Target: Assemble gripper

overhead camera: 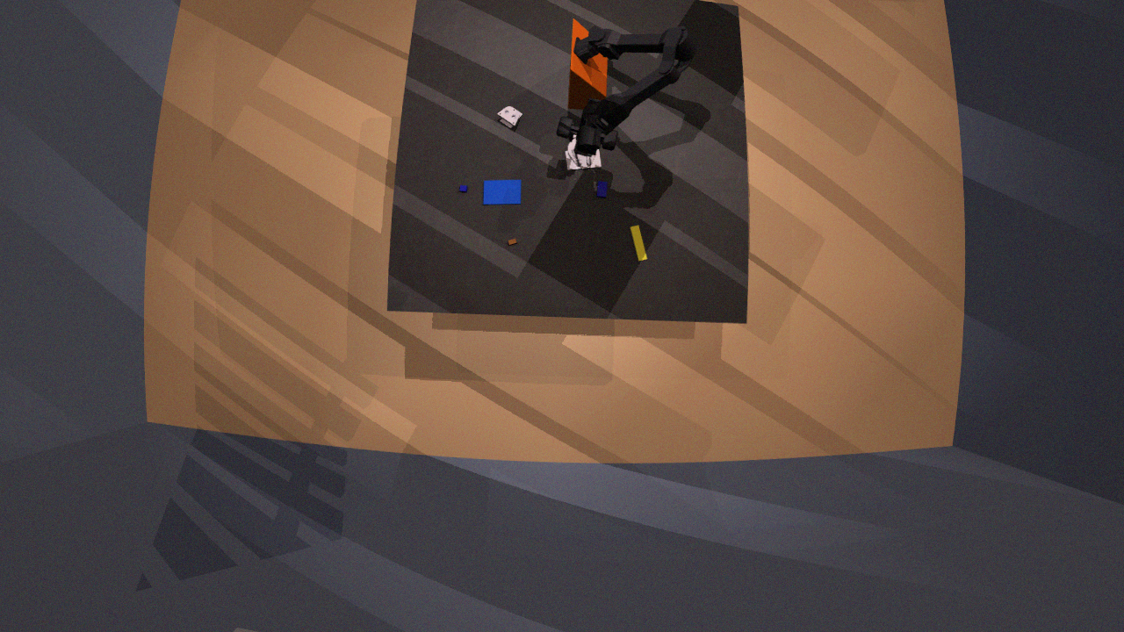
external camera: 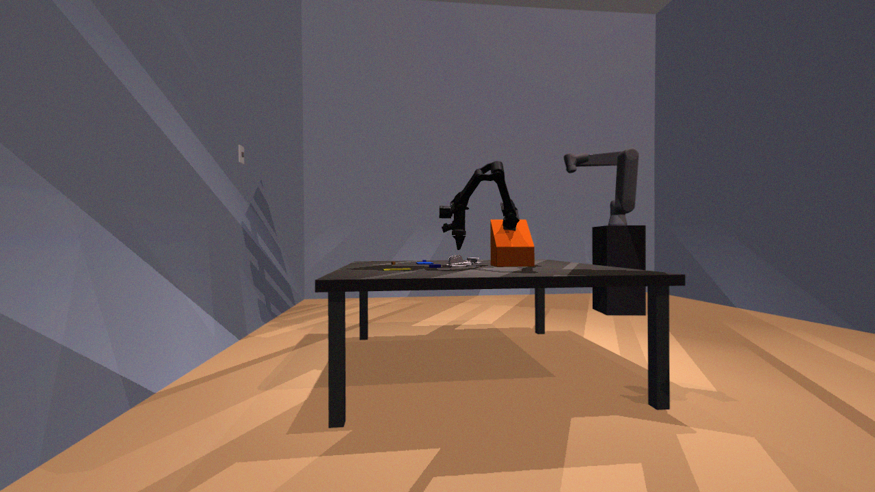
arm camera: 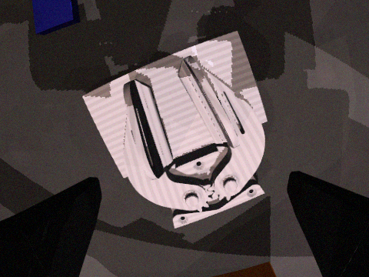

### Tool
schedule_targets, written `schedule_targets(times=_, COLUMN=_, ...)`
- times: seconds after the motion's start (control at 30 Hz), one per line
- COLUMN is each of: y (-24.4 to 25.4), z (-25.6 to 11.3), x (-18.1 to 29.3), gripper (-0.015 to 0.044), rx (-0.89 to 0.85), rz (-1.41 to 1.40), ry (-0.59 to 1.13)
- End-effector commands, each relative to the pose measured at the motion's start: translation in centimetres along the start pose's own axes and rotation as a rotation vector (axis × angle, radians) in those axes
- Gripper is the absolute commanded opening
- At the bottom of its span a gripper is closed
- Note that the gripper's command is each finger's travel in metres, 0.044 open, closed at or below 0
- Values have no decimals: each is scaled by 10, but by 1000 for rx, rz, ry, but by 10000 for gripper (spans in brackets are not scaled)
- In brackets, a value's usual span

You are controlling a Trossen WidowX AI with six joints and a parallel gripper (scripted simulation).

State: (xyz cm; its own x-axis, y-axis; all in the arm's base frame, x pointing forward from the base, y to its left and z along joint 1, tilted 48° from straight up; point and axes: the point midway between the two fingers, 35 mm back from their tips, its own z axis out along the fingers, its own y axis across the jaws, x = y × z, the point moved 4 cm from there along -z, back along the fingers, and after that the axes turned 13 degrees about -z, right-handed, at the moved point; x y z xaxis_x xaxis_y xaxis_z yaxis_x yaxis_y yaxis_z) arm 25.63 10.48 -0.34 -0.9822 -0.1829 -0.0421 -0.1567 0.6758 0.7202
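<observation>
My gripper [external camera: 459, 248] [arm camera: 197, 186] is open and empty, above the white gripper base [overhead camera: 584, 165] [arm camera: 108, 119] on the table. In the wrist view the left jaw [arm camera: 157, 123] and the right jaw [arm camera: 200, 101] stand on the base, roughly side by side with a gap between them. Their round geared ends lie close together at the narrow end, and the teeth appear to meet between them. The pins under the jaws are hidden. The white housing plate [overhead camera: 509, 113] [external camera: 472, 260] lies apart from the base, to its upper left in the top view.
An orange sloped block [overhead camera: 587, 88] [external camera: 513, 257] stands behind the base. A dark blue block [overhead camera: 601, 189] [arm camera: 54, 15] lies in front of it. Farther off are a blue plate [overhead camera: 501, 191], a small blue cube [overhead camera: 463, 188], a brown block [overhead camera: 512, 241] and a yellow bar [overhead camera: 637, 243].
</observation>
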Motion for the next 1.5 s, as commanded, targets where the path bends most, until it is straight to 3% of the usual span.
schedule_targets(times=0.0, y=-13, z=-2, x=0, gripper=440, rx=16, rz=127, ry=-1)
schedule_targets(times=1.47, y=-146, z=-26, x=19, gripper=440, rx=68, rz=1630, ry=-71)
